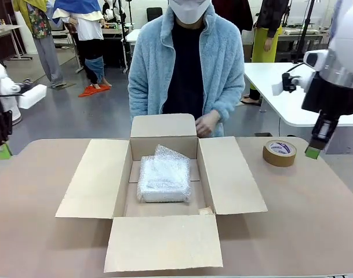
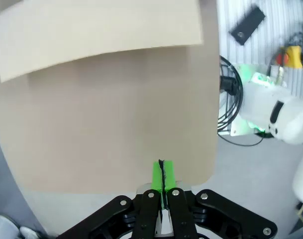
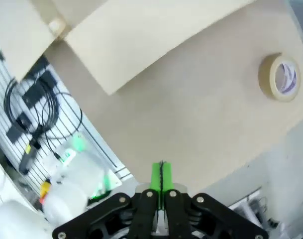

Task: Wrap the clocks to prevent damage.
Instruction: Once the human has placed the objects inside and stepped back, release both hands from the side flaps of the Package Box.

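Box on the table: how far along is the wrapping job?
Done: a bubble-wrapped bundle lies inside the open box. In hand: nothing; left gripper and right gripper hang shut and empty off to the sides. Left: flaps stand open, tape roll untouched.

Open box takes the middle of the table, four flaps splayed outward, from near edge almost to far edge. Bubble-wrapped bundle fills most of the box floor, narrow gap on its right. Tape roll near the far right corner. Person's hand at the far flap. Open tabletop along left and right edges.
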Controlling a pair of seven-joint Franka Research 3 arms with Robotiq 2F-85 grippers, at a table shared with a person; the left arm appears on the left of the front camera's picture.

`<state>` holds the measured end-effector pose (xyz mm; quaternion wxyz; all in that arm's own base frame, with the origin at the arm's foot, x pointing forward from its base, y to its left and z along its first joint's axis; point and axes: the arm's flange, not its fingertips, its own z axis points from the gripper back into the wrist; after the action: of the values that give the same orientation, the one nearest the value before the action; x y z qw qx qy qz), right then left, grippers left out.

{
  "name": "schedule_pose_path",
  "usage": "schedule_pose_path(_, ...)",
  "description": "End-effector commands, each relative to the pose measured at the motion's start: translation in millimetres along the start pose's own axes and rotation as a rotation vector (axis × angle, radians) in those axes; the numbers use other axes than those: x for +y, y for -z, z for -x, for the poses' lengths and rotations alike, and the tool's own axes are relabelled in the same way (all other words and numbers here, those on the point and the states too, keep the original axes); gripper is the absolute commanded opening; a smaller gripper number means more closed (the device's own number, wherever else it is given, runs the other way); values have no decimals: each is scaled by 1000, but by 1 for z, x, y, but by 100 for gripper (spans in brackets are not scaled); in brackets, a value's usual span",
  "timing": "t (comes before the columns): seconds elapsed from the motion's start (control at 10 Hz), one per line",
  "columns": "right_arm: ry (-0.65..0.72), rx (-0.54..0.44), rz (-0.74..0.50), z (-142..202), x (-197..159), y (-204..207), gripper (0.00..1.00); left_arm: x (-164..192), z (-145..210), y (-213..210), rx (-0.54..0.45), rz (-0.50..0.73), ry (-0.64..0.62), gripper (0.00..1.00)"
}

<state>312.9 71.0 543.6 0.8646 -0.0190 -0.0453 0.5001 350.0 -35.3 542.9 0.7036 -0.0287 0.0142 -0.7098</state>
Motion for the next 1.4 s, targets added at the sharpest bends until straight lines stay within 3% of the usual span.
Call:
schedule_pose_path(0.0,-63,-108,-43,28,-13,5,1,0,34,-9,-73,1,106,0)
schedule_pose_path(0.2,-65,-305,-72,47,-26,17,1,4,58,-1,-261,-32,105,0)
schedule_pose_path(0.3,-51,-399,-77,57,-32,28,1,11,73,8,-397,-37,10,0)
schedule_pose_path(0.6,-28,-601,-82,81,-47,57,1,10,110,34,-668,-38,-167,0)
schedule_pose_path(0.7,-31,-630,-92,88,-50,64,1,3,120,39,-707,-47,-183,0)
schedule_pose_path(0.8,-55,-648,-93,94,-55,69,1,2,129,42,-718,-38,-188,0)
schedule_pose_path(1.1,-284,-490,-88,102,-60,74,1,-3,137,53,-738,-21,-204,0)
schedule_pose_path(1.3,-316,-473,-89,101,-62,72,1,-3,135,55,-755,-29,-208,0)
